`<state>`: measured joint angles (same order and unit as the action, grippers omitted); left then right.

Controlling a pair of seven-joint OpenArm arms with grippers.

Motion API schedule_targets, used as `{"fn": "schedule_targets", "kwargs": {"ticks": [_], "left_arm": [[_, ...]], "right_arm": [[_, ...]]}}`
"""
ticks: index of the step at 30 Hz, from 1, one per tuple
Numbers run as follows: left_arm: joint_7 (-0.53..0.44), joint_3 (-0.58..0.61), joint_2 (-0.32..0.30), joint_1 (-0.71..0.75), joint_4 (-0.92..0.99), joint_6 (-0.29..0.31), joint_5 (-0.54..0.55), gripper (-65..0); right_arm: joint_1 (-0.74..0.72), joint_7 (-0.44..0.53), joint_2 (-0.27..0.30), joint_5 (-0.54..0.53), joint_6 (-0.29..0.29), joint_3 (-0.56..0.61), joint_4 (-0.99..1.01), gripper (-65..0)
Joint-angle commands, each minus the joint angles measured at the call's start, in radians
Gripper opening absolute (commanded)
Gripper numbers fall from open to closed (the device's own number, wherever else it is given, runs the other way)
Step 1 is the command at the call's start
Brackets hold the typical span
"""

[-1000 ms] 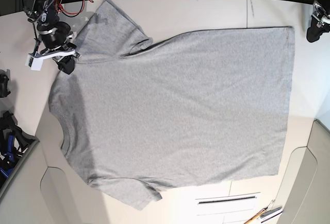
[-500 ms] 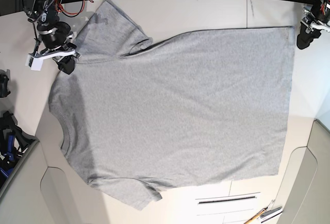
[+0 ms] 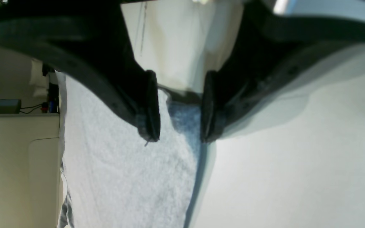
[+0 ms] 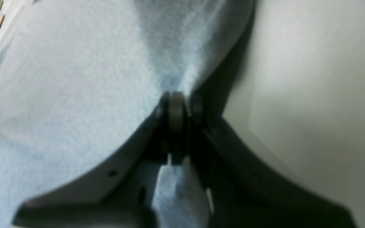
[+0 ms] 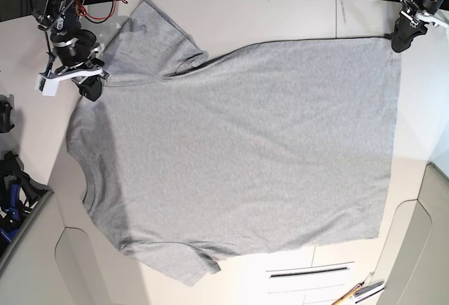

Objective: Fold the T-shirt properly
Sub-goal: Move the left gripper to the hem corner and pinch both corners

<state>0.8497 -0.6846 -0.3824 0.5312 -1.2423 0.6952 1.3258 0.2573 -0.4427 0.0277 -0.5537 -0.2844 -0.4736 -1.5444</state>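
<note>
Both arms are mostly black. The right arm, at ten o'clock in the base view, has a silver band, a white block by its wrist, and red and black cables above. The left gripper has dark curved fingers with flat black pads.

heather-grey t-shirt, plain, no print; cream-white table; black grippers, white trim.

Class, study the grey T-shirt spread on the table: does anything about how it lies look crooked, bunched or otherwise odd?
Mostly flat, but the T-shirt has one untidy spot: the far sleeve is creased and puckered at the armpit. Nothing looks damaged or spilled.
</note>
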Motion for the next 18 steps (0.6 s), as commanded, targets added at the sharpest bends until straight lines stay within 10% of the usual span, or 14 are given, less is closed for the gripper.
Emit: {"fn": "schedule_targets", "kwargs": {"ticks": [1, 18], "left_arm": [[0.046, 0.005, -0.009, 0.003, 0.002, -0.026, -0.073, -37.9], [0.026, 0.065, -0.073, -0.01, -0.047, -0.135, -0.334, -37.9]], "right_arm": [[-0.004, 0.019, 0.008, -0.015, -0.011, -0.002, -0.015, -65.0], [-0.004, 0.011, 0.008, -0.014, -0.011, -0.002, -0.015, -65.0]]}}
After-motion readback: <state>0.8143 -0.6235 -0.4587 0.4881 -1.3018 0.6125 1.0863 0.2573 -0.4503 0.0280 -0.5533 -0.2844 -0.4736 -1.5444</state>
